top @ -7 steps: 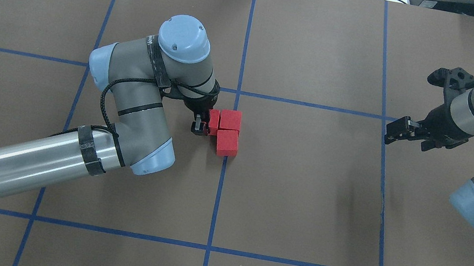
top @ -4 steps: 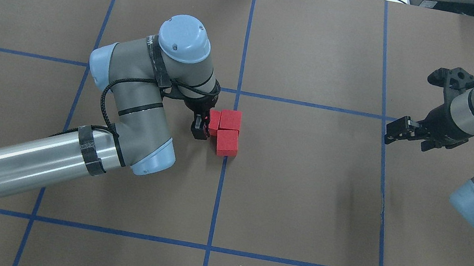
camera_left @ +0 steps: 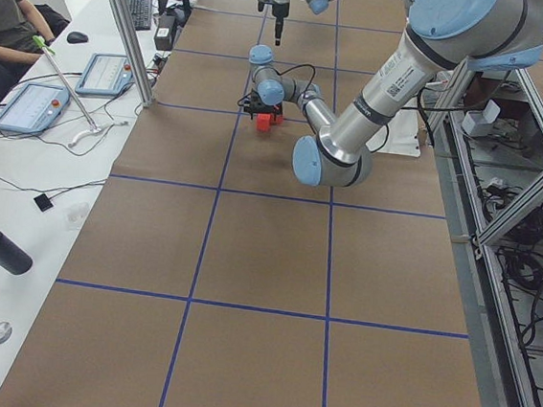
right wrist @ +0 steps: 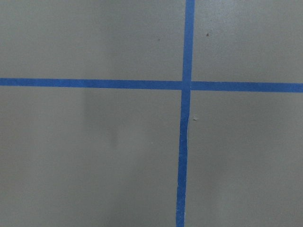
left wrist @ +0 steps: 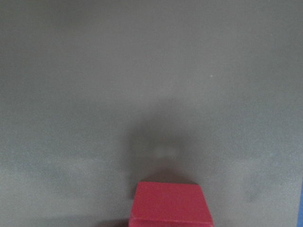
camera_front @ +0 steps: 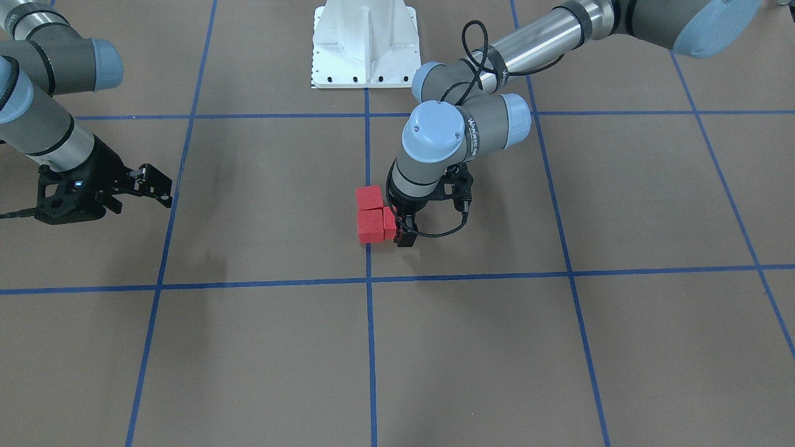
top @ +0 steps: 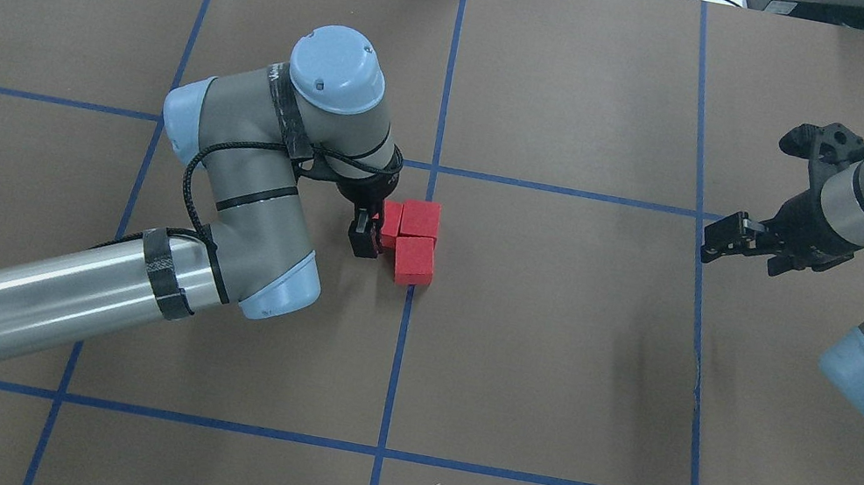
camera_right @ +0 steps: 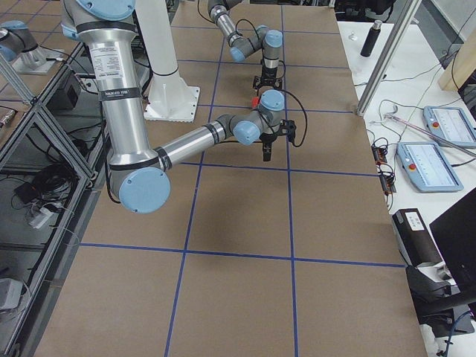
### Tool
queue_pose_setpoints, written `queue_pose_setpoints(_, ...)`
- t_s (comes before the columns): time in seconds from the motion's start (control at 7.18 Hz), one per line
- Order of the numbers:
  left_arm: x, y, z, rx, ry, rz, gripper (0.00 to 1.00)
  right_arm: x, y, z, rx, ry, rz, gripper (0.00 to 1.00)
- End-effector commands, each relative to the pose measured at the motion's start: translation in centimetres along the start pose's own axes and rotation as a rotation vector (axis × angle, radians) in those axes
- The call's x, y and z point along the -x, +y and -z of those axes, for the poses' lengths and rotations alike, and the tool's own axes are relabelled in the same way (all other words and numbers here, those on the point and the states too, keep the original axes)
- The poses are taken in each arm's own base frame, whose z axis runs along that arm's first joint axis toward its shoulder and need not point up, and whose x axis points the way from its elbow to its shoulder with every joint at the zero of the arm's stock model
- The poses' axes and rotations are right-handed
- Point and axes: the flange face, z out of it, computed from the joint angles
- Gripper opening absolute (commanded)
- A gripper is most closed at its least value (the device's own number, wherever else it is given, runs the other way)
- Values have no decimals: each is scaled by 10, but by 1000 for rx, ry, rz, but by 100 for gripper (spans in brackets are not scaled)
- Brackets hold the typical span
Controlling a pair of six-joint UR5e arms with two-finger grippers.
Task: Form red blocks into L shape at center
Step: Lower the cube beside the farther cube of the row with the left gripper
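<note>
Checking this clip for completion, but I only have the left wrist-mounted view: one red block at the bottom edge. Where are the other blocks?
Observer: Overhead, all three red blocks sit packed together at the center, by the vertical blue line: two side by side, and one nearer the robot, against the right one. That makes an L.
Operator: Is the left gripper clear of them?
Observer: No. The left gripper is down right against the leftmost block. I cannot tell whether it grips it.
Operator: And the right arm?
Observer: The right gripper hovers far off, holding nothing.
</note>
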Motion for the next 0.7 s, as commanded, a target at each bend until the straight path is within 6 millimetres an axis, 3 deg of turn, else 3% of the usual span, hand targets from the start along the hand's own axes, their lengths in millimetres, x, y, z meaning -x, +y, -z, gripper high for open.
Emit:
queue_pose_setpoints(0.0,5,3,2,24,-36,-15,100,0,0,0,1,1,-2,100)
queue_pose_setpoints(0.56,16,17,18,69,-80,-24,100,1,0,0,-1,-1,0,100)
